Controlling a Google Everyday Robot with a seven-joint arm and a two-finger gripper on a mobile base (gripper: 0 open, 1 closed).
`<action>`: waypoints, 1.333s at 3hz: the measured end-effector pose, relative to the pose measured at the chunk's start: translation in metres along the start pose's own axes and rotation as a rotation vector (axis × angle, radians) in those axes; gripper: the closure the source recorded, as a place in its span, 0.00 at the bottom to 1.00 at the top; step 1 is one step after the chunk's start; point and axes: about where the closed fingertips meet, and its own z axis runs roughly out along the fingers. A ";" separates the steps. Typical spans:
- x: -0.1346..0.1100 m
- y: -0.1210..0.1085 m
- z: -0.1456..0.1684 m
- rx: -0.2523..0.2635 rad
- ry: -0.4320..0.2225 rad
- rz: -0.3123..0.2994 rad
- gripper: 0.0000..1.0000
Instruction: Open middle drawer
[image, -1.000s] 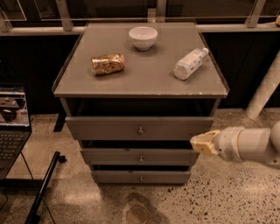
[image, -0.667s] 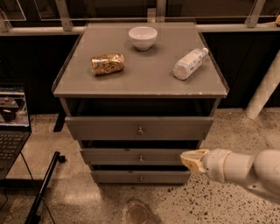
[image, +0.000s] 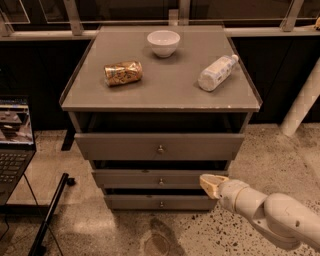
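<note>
The middle drawer (image: 130, 178) is a low grey panel with a small round metal knob (image: 161, 181) at its centre, second of three in the grey cabinet. It sticks out slightly, with a dark gap above it. My gripper (image: 210, 184), cream-coloured on a thick white arm (image: 270, 215), comes in from the lower right. Its tip is in front of the right end of the middle drawer's panel, to the right of the knob.
The taller top drawer (image: 120, 146) stands a little ajar above; the bottom drawer (image: 135, 202) is below. On the cabinet top lie a white bowl (image: 163, 42), a tipped gold can (image: 123, 73) and a lying white bottle (image: 217, 73). A laptop (image: 12, 145) and black pole (image: 50, 215) are left.
My gripper has moved left and a little down, from beside the cabinet's right edge to in front of the middle drawer's right end. The drawers have not moved.
</note>
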 end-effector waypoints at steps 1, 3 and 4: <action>0.005 -0.021 0.004 0.075 -0.012 0.018 1.00; 0.015 -0.041 0.023 0.111 -0.004 0.023 1.00; 0.024 -0.062 0.049 0.136 0.009 0.028 1.00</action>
